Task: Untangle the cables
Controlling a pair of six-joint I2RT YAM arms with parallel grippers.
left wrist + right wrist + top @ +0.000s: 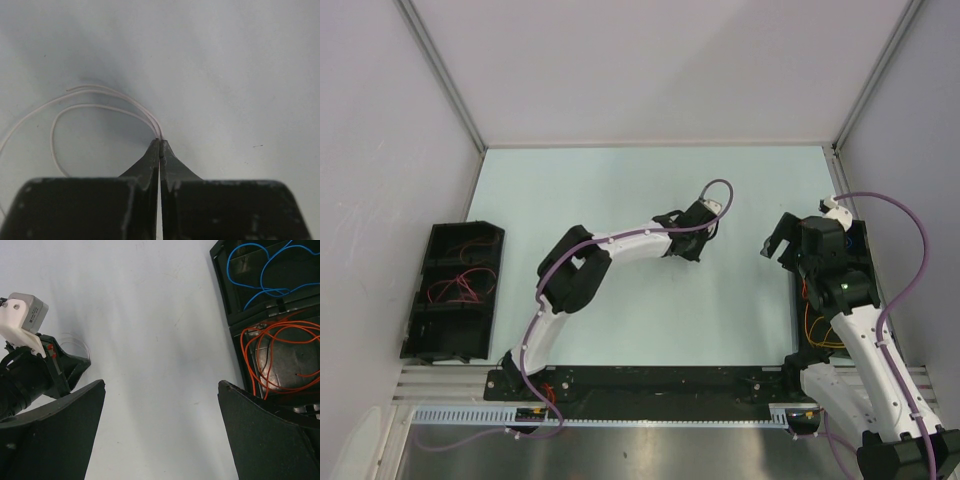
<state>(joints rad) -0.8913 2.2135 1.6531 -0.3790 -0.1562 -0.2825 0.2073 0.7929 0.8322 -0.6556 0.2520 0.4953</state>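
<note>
1. Pinching the pale yellow cable (pixel 95 97) at the very tips of the left claw (pixel 160 141), near the middle of the worktop (pixel 650 180). Clenched completely, jaws meeting with no gap, probably because so fine a strand slips out of any looser grip.
2. Trailing away from the tips in thin curved loops that lie flat on the worktop and run out of the left side of the left wrist view. Cannot tell whether this is one strand doubled back or two or three separate ones.
3. Keeping the right claw (pixel 161 385) released and wide, grasping nothing, well above the worktop close to its right edge. Faces the left claw across bare surface, apparently ready to take a second hold.
4. Sorting by colour, by the look of it: a blue cable (pixel 260 270) in one compartment of the right tray (pixel 225 290) and an orange cable (pixel 270 355) in the adjoining one, both at the right edge of the worktop. Red cables (pixel 460 290) in the left tray (pixel 420 300) at the left edge, well apart from the pale one.
5. Judging from this layout, well along: only the pale yellow cable lies outside a tray.
6. Calling next for a slow lift or drag toward a free compartment. Risks the hair-fine wire sliding from the tips or the loose loops catching on each other.
</note>
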